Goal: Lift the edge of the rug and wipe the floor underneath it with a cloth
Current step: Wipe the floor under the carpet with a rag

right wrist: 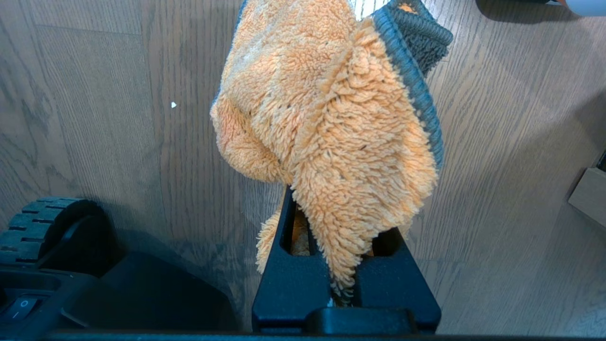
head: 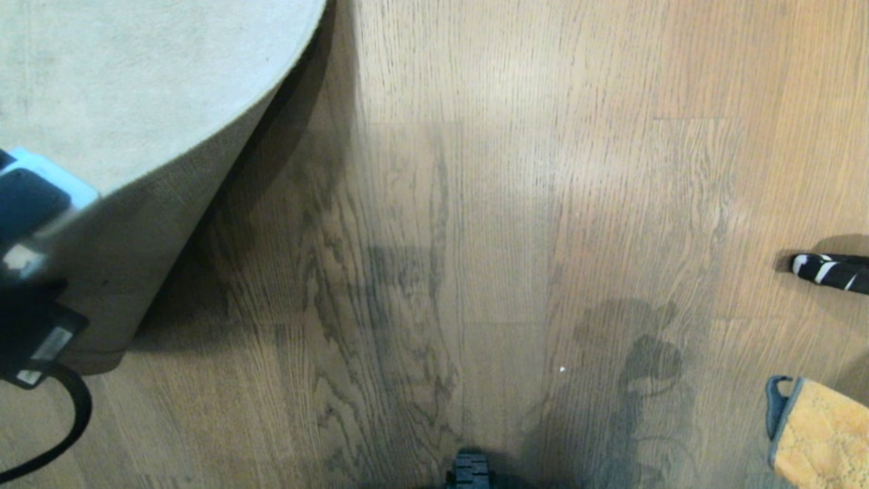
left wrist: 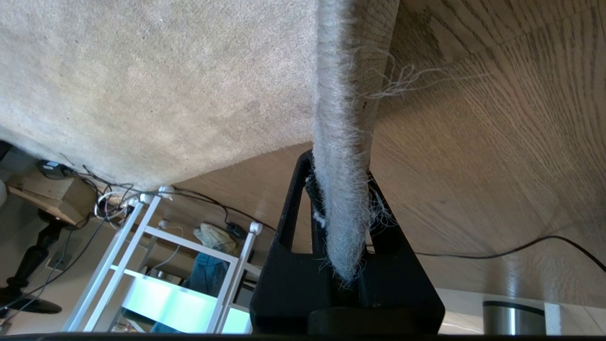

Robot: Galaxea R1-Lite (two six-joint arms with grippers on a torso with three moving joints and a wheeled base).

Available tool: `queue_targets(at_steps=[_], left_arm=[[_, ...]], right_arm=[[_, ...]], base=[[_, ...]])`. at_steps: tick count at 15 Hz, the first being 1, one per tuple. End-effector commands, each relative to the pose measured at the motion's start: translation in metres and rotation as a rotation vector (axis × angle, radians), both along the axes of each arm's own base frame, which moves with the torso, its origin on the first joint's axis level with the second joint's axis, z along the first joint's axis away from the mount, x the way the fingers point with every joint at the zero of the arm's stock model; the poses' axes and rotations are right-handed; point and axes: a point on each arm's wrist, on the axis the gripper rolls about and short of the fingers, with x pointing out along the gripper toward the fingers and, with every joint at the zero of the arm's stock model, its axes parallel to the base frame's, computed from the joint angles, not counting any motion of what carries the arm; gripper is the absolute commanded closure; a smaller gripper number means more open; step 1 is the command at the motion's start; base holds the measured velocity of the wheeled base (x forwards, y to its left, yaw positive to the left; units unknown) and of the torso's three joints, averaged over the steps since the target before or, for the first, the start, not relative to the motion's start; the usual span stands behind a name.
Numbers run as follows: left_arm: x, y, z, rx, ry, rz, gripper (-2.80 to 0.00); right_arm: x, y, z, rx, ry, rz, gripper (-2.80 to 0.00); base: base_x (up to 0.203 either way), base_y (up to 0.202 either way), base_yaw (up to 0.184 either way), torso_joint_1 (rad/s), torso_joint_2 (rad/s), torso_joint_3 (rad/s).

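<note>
Two grippers, each clamped on fabric, frame a stretch of brown-grey wood-grain plank floor (head: 475,224). Nearest, at the right edge, the right gripper (right wrist: 341,222) pinches a fluffy orange cloth with a dark grey-blue knitted border (right wrist: 331,123), which hangs above the planks; only its corner shows from the head camera (head: 818,435). A black ribbed wheel of the robot's base (head: 470,470) sits at the near middle. At the left, the left gripper (left wrist: 342,213), its fingers tight, holds the frayed border of the pale grey short-pile rug edge (left wrist: 342,142) raised off the floor, the beige woven backing (head: 149,251) facing right and casting a dark shadow on the boards. Farther right lies a black-and-white striped object (head: 831,270).
</note>
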Motion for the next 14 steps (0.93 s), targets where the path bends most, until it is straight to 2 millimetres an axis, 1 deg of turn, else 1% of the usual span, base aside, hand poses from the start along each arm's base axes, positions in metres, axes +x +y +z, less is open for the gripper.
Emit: queue_targets(at_steps=[1, 10, 14], left_arm=[[0.0004, -0.0001, -0.0004, 0.006, 0.003, 0.004, 0.0], [0.0005, -0.0002, -0.0005, 0.007, 0.004, 0.004, 0.0], [0.0005, -0.0002, -0.0005, 0.007, 0.004, 0.004, 0.0]], right_arm=[[0.0001, 0.0, 0.0, -0.001, 0.001, 0.0, 0.0], [0.0001, 0.0, 0.0, -0.001, 0.001, 0.0, 0.0], [0.0001, 0.0, 0.0, -0.001, 0.001, 0.0, 0.0]], base=[[0.0, 0.0, 0.0, 0.0, 0.0, 0.0], [0.0, 0.006, -0.001, 0.001, 0.0, 0.0], [0.0, 0.174, -0.003, 0.003, 0.0, 0.002]])
